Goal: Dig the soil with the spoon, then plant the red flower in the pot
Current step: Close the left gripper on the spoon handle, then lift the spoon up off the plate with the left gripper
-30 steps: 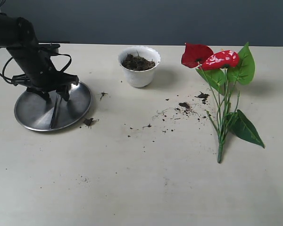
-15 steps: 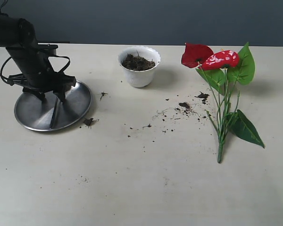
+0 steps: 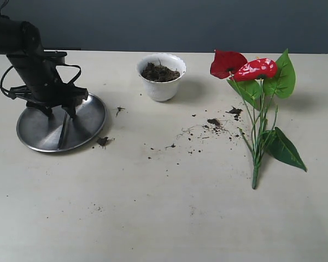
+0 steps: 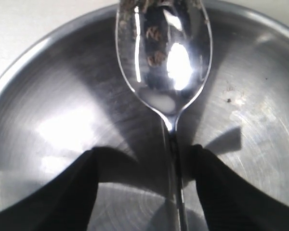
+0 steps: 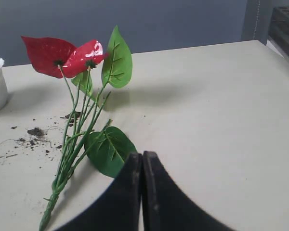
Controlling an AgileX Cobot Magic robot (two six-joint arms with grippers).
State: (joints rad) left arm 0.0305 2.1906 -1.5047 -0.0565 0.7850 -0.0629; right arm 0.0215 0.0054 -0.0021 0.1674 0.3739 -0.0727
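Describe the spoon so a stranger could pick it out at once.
Find the round steel plate at the table's left side, under the left arm's fingers. The spoon lies in it, a slim silver piece with a long thin handle. Nothing else rests in that plate.

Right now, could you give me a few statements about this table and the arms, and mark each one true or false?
1. The spoon lies on the steel plate. True.
2. The left fingers are clamped on the spoon. False: they stand open, one on each side of its handle.
3. The pot is empty. False: it holds dark soil.
4. The flower lies flat on the table, not planted. True.
5. The right fingers are wide open. False: they are pressed together, holding nothing.
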